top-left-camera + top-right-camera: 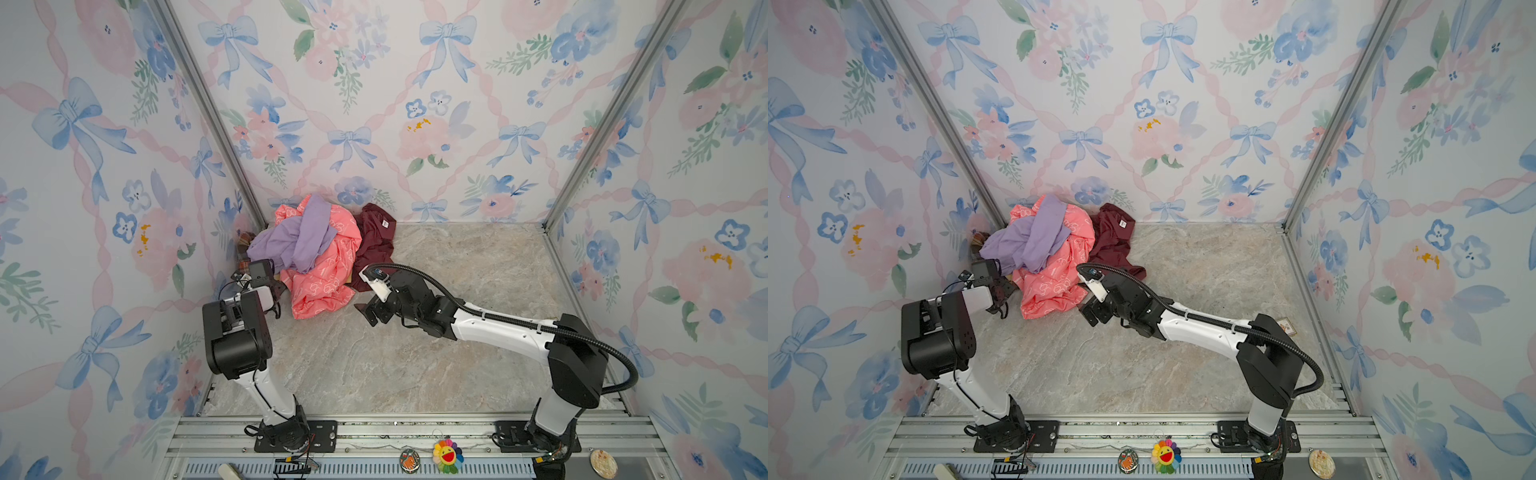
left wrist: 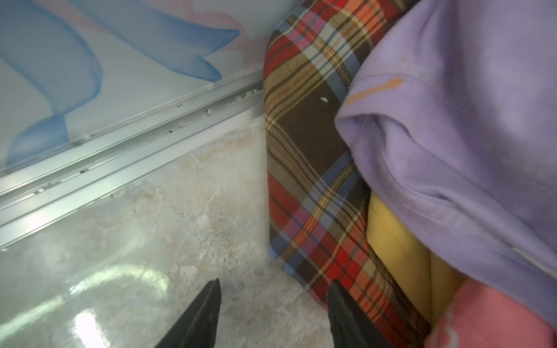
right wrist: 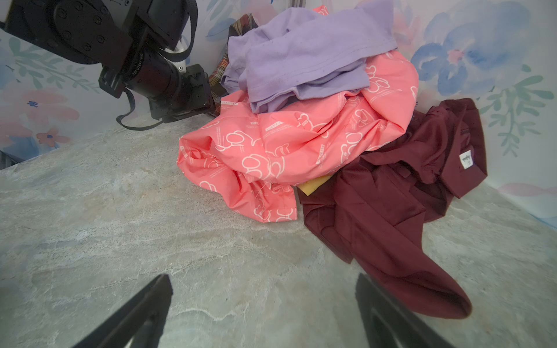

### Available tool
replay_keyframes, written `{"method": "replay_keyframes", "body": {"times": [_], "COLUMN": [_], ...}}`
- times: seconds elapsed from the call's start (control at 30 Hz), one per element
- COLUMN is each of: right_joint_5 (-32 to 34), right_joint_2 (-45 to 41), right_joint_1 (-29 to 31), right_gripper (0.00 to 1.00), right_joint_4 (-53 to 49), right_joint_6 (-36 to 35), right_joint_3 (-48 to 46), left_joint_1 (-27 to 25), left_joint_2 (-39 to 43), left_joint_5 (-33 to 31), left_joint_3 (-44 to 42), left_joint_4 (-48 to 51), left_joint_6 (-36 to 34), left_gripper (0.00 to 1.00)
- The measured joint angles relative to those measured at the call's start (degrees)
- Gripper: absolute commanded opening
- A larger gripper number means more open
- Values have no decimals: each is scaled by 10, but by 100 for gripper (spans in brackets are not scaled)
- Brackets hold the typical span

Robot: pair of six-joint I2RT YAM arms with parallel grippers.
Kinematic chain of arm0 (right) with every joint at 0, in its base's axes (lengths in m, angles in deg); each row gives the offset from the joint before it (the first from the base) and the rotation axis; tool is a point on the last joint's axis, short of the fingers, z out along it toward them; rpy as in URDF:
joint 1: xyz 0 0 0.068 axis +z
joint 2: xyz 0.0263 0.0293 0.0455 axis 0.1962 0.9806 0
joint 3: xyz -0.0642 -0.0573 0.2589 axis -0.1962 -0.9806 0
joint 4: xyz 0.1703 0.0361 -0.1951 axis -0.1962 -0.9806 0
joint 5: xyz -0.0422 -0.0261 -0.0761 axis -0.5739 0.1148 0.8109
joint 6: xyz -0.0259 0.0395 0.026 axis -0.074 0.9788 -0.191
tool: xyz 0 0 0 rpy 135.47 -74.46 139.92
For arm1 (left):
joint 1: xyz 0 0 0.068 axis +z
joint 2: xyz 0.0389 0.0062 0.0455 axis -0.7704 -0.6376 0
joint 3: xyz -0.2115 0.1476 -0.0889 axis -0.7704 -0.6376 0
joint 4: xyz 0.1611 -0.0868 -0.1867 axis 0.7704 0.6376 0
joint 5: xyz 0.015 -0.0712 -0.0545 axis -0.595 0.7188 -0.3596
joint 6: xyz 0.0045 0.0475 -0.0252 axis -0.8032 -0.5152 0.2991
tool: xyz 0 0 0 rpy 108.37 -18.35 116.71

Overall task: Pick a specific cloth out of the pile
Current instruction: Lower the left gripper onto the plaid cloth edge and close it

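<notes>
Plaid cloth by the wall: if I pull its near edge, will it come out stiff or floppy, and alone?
Probably floppy: the plaid cloth bends in a soft curve. It likely won't come alone, since the lilac garment drapes over it and a yellow cloth tucks against it. Expect drag.

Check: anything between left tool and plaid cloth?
Nothing. Left wrist view shows the left tool at the plaid cloth edge, only bare floor between.

The brown-and-red plaid cloth (image 2: 307, 150) is lying beneath the lilac jersey garment (image 2: 452, 120) at the left edge of the garment pile (image 1: 328, 266) in the far-left corner of the marble-look table (image 1: 415, 353).
</notes>
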Motion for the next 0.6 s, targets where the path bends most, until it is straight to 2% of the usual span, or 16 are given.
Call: {"method": "replay_keyframes", "body": {"times": [0.3, 0.6], "right_joint_5": [0, -2], "right_joint_2": [9, 9], "right_joint_1": [-3, -13], "right_gripper": [98, 98], "right_joint_4": [-2, -2], "right_joint_6": [0, 2], "right_joint_3": [0, 0], "left_joint_1": [0, -1], "left_joint_2": [-25, -53], "left_joint_5": [-3, -20], "left_joint_3": [17, 46], "left_joint_4": [-6, -9], "left_joint_6": [0, -6], "left_gripper": [48, 47]}}
